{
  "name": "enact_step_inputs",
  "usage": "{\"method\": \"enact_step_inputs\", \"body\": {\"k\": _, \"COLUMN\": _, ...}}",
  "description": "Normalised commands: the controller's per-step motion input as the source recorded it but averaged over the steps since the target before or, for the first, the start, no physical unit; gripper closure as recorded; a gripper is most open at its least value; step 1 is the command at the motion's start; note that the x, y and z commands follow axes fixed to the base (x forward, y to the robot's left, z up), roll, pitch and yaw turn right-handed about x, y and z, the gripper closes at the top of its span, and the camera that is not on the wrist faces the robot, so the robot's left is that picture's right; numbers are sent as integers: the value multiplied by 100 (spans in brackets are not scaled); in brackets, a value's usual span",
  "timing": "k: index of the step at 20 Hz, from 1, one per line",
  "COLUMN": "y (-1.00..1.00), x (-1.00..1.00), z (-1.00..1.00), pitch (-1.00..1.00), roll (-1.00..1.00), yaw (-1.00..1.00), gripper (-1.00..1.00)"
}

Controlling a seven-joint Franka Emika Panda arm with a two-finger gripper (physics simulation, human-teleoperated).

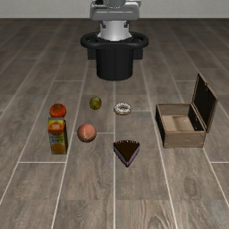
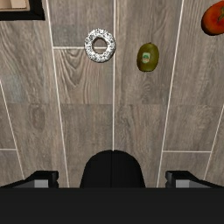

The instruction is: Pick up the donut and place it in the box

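Claw (image 2: 112,179): held high above the wood-plank floor (image 2: 79,122), its two fingers (image 2: 188,179) set wide apart with nothing gripped between them. A black pedestal (image 2: 112,171) appears as a dark rounded shape in the gap between the fingertips.

Donut (image 2: 100,45): white and sprinkled, lying flat on the floor well ahead of the claw and untouched by it. In the exterior view the donut (image 1: 122,108) rests in front of the pedestal (image 1: 114,54).

Green fruit (image 2: 149,57): olive-coloured, near the donut but not touching it, at about the same reach from the claw.

Box (image 1: 183,121): brown, lid raised and interior open. It stands farther out from the claw than the donut, on the donut's side and well apart from it; one corner of the box (image 2: 17,9) enters the wrist view.

Red fruit (image 2: 214,17): beyond the green fruit, on the side away from the box.

Farthest from the claw: a juice carton (image 1: 57,136), a peach-coloured fruit (image 1: 86,132) and a dark cake wedge (image 1: 127,152).
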Motion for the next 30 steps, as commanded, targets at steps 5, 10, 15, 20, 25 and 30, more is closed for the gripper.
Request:
{"method": "enact_step_inputs", "body": {"k": 5, "y": 100, "x": 0, "z": 0, "pitch": 0, "roll": 0, "yaw": 0, "gripper": -100}}
{"method": "enact_step_inputs", "body": {"k": 10, "y": 0, "x": 100, "z": 0, "pitch": 0, "roll": 0, "yaw": 0, "gripper": -100}}
{"method": "enact_step_inputs", "body": {"k": 15, "y": 0, "x": 100, "z": 0, "pitch": 0, "roll": 0, "yaw": 0, "gripper": -100}}
{"method": "enact_step_inputs", "body": {"k": 20, "y": -20, "x": 80, "z": 0, "pitch": 0, "roll": 0, "yaw": 0, "gripper": -100}}
{"method": "enact_step_inputs", "body": {"k": 25, "y": -20, "x": 0, "z": -80, "pitch": 0, "roll": 0, "yaw": 0, "gripper": -100}}
{"method": "enact_step_inputs", "body": {"k": 30, "y": 0, "x": 0, "z": -100, "pitch": 0, "roll": 0, "yaw": 0, "gripper": -100}}
